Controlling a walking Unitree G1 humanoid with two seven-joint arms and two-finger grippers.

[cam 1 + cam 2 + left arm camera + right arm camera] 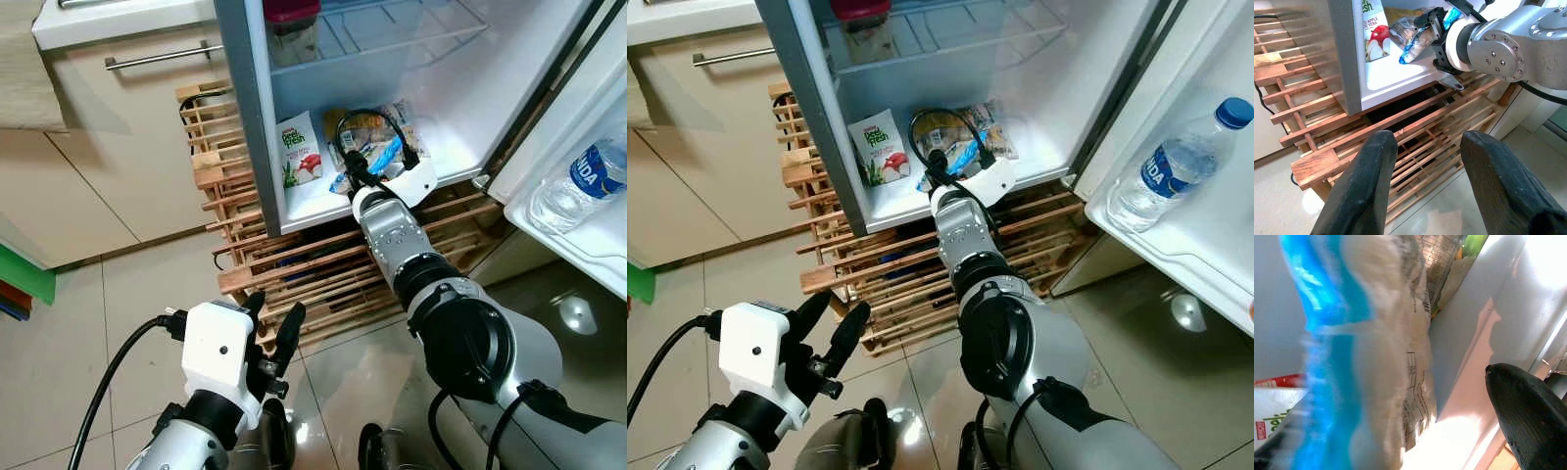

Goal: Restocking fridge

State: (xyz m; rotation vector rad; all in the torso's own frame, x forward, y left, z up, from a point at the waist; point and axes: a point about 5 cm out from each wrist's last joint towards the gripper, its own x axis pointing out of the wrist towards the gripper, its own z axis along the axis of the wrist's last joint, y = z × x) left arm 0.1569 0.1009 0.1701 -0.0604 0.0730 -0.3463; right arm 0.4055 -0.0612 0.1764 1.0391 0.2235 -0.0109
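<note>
Right gripper (355, 171): reached into the open fridge (257, 117), low over its bottom shelf (446, 147), fingers open around a blue-and-white packet (377, 162).
Packet: resting on the shelf floor, right of a white carton (301, 157) with green lettering and near other wrapped packs (970, 122) farther back.
Hard to make out: in the right wrist view the packet (1352, 352) sat so close that it blurred; only 1 black finger (1530, 416) showed beside it, the other hidden behind the wrapping.
Left gripper (274, 333): hung low and near, over the tiled floor (127, 294), fingers (1371, 186) spread apart and holding nothing.
Left wrist view adds: the right wrist from the side, the carton's print with an apple (1371, 36), and the wooden slatted pallet (1415, 132) under the fridge.
Upper shelf: a jar with a dark red lid (292, 24), cut off by the frame's top edge.
Door rack: a water bottle (1176, 162) with a blue cap lay in the open door on the right; the left eye view cut off its cap.
Far left: a cupboard (137, 127) with a bar handle.
</note>
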